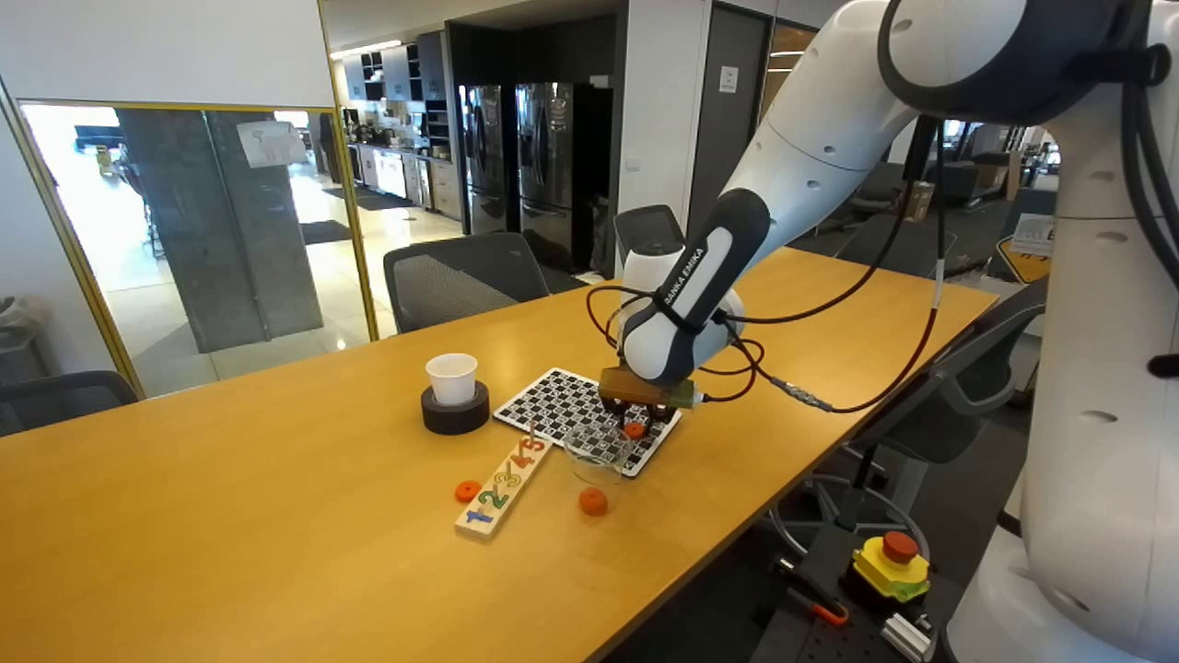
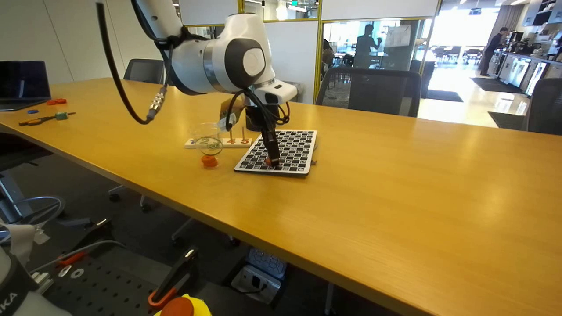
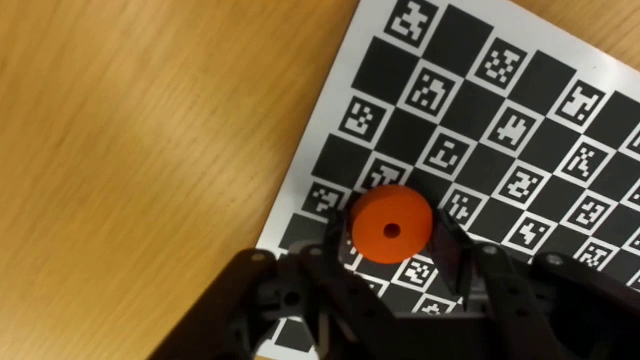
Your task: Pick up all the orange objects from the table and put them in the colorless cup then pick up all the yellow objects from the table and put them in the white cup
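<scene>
An orange object [image 3: 385,210], round with a small hole in its middle, sits over the black-and-white checkered board. My gripper [image 3: 389,222] has its two fingers on either side of it, closing on it. In an exterior view the same gripper [image 1: 637,426] points down at the board's near end. The colorless cup [image 1: 597,451] stands beside the board, and another orange object [image 2: 209,161] shows through its bottom part. A further orange object [image 1: 468,491] lies on the table. The white cup [image 1: 451,376] stands upright on a black ring. Yellow objects are hidden or out of view.
The checkered board [image 2: 295,149] lies flat under the gripper. A wooden number strip with upright pegs [image 1: 502,488] is close to the colorless cup. The black ring [image 1: 455,416] is behind. A laptop [image 2: 24,85], pliers [image 2: 35,120] and small bits occupy the table's far end.
</scene>
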